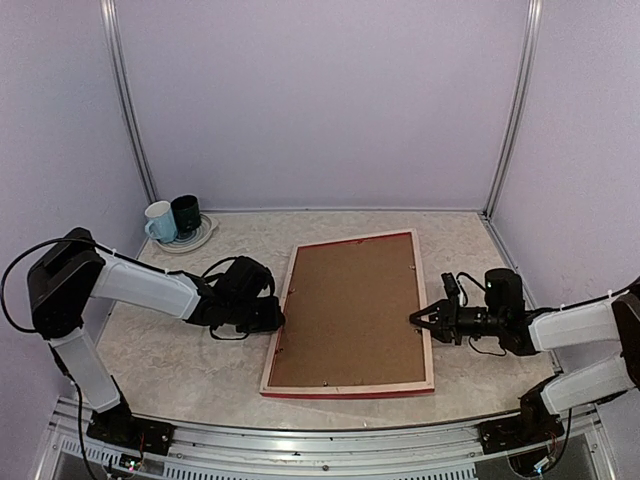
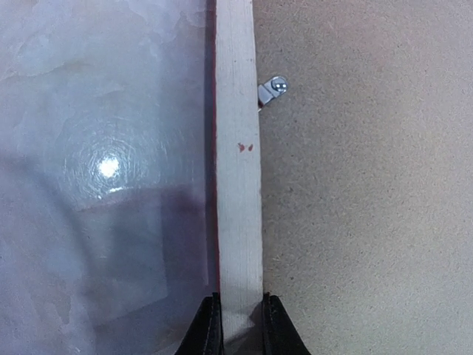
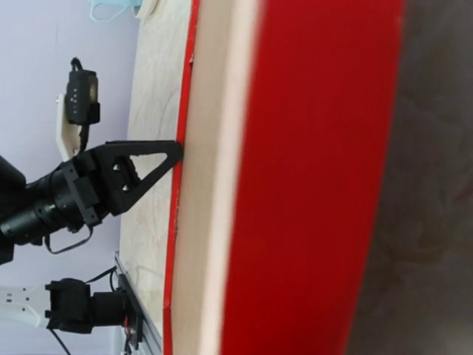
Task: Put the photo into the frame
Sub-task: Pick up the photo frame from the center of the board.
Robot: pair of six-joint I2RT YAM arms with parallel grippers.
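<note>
We find the frame tilted, with its right side raised off the table, in the lower middle of the top view. Its back is up, and the brown backing board fills the opening. Its long axis runs almost straight up the picture, from the near short rail at the bottom to the far short rail near the upper centre. The red face is turned down, with only a thin red line showing along the outer edges.

The left gripper sits at the middle of the left long rail. In the left wrist view its fingers press either side of the pale wood strip, so we read it as clamped on the frame. A small metal clip sits just beside that rail, on the board.

The right gripper is at the right long rail, roughly opposite. We cannot tell whether it has closed on the wood or merely meets it. The photo shows in none of the views.

We judge the frame to be light, stiff and thin, and likely to slide on the glossy table. The long rails near their middles look like the best places to hold it, one on each side, so it does not twist. We expect the clips to be small and fiddly.
</note>
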